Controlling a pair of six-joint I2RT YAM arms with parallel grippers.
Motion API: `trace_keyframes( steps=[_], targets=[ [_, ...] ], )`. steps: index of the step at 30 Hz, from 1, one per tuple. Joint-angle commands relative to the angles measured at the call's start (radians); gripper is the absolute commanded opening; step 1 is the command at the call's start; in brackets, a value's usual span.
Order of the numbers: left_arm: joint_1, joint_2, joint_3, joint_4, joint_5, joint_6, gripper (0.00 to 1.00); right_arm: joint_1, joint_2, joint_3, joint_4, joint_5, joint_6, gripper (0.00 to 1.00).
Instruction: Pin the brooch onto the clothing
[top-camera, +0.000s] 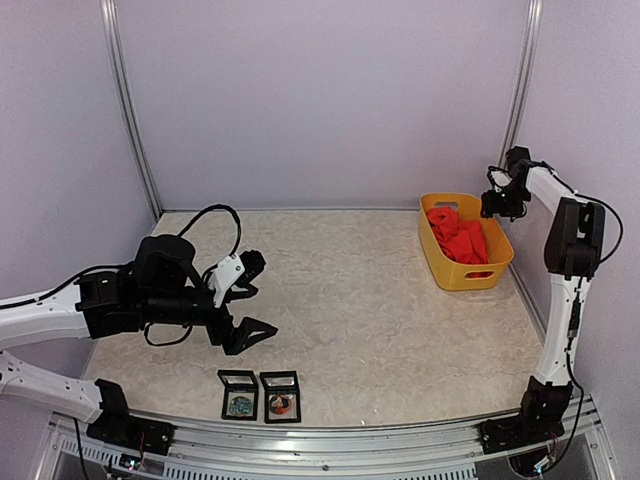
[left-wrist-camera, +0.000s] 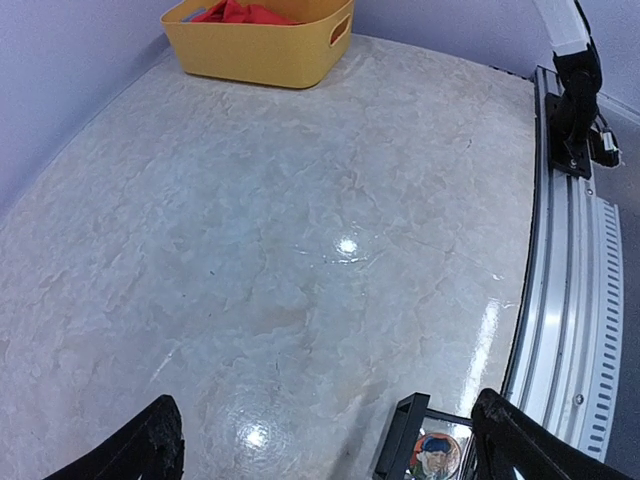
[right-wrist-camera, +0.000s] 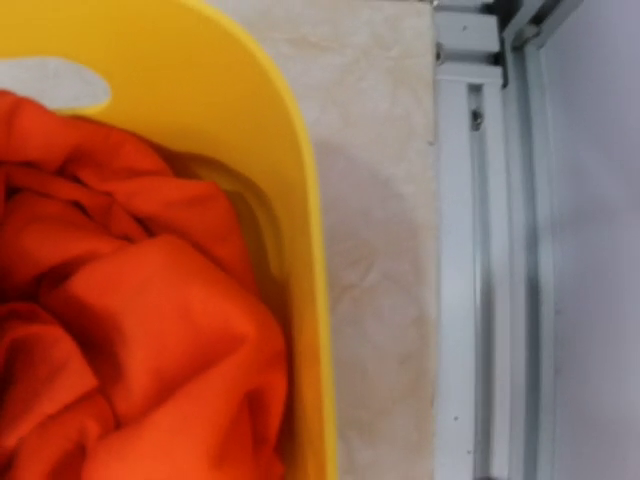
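Red clothing (top-camera: 458, 238) is found crumpled in the yellow basket (top-camera: 466, 276) at right; the left gripper (top-camera: 262, 298) is held wide and empty, while the right gripper (top-camera: 497, 205) cannot be judged.

**Q:** How many arms, and how many grippers?
**A:** Two arms: left arm (top-camera: 50, 312), right arm (top-camera: 572, 240). Two grippers, one per arm: left gripper (top-camera: 265, 296), right gripper (top-camera: 497, 208).

**Q:** Containers?
**A:** One yellow basket (top-camera: 470, 276). Two small black boxes, each open: left box (top-camera: 238, 378), right box (top-camera: 280, 380).

**Q:** Contents?
**A:** One piece of red clothing (top-camera: 458, 238). Two brooches, one per box: left brooch (top-camera: 240, 404), right brooch (top-camera: 283, 403).

**Q:** Supporting surfaces?
**A:** One table (top-camera: 380, 320).
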Motion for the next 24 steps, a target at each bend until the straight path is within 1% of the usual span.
trace_keyframes(
  steps=[1, 2, 4, 5, 6, 8, 10, 12, 14, 17, 19, 21, 24],
  targets=[
    [0.096, 0.011, 0.001, -0.005, -0.006, -0.165, 0.92, 0.062, -0.136, 0.013, -0.02, 0.082, 0.007, 0.79],
    [0.119, 0.011, -0.001, -0.009, -0.012, -0.203, 0.9, 0.101, -0.186, -0.013, 0.004, 0.106, -0.013, 0.83],
    [0.138, 0.001, -0.016, -0.009, -0.028, -0.248, 0.88, 0.221, -0.295, -0.094, 0.072, 0.128, -0.085, 0.84],
    [0.138, -0.006, -0.028, -0.005, -0.038, -0.265, 0.87, 0.298, -0.361, -0.153, 0.118, 0.087, -0.136, 0.85],
    [0.138, -0.017, -0.042, 0.003, -0.052, -0.285, 0.87, 0.377, -0.424, -0.232, 0.164, 0.015, -0.193, 0.86],
    [0.139, -0.045, -0.073, 0.028, -0.088, -0.328, 0.87, 0.557, -0.532, -0.397, 0.236, -0.179, -0.317, 0.88],
    [0.14, -0.072, -0.11, 0.059, -0.14, -0.369, 0.87, 0.75, -0.6, -0.545, 0.287, -0.333, -0.434, 0.88],
    [0.144, -0.103, -0.138, 0.078, -0.184, -0.411, 0.87, 0.924, -0.625, -0.67, 0.363, -0.397, -0.499, 0.88],
    [0.146, -0.128, -0.164, 0.088, -0.245, -0.458, 0.88, 1.05, -0.605, -0.733, 0.409, -0.454, -0.503, 0.88],
    [0.162, -0.171, -0.206, 0.099, -0.317, -0.516, 0.9, 1.159, -0.535, -0.749, 0.435, -0.505, -0.446, 0.86],
    [0.176, -0.199, -0.232, 0.114, -0.338, -0.543, 0.91, 1.203, -0.499, -0.782, 0.48, -0.489, -0.408, 0.85],
    [0.188, -0.222, -0.254, 0.133, -0.327, -0.557, 0.91, 1.238, -0.478, -0.828, 0.54, -0.471, -0.378, 0.84],
    [0.195, -0.235, -0.271, 0.143, -0.313, -0.563, 0.91, 1.269, -0.447, -0.893, 0.646, -0.488, -0.33, 0.84]
  ],
)
